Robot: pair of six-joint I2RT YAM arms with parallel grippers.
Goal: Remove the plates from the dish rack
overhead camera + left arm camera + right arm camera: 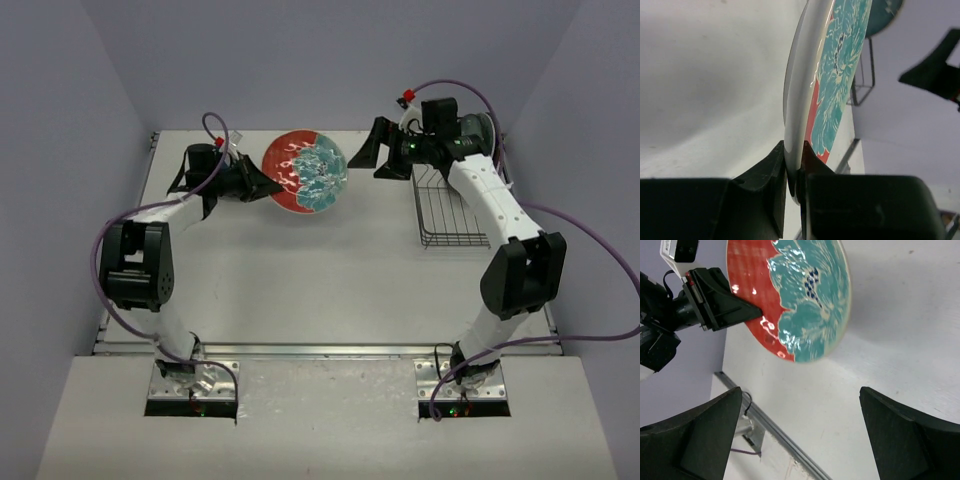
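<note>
Our left gripper [794,162] is clamping its black wedge-shaped fingers [771,170] on the pale rim of the round, glossy plate [305,172]. We are holding it tilted on edge, off the matte white table [300,290], with its red-orange and teal patterned face turned toward our right gripper [378,158]. That one is hanging with its fingers spread wide, apart from the plate and gripping nothing. Farther right, the thin dark wire rack [450,215] is sitting by the table's edge.
</note>
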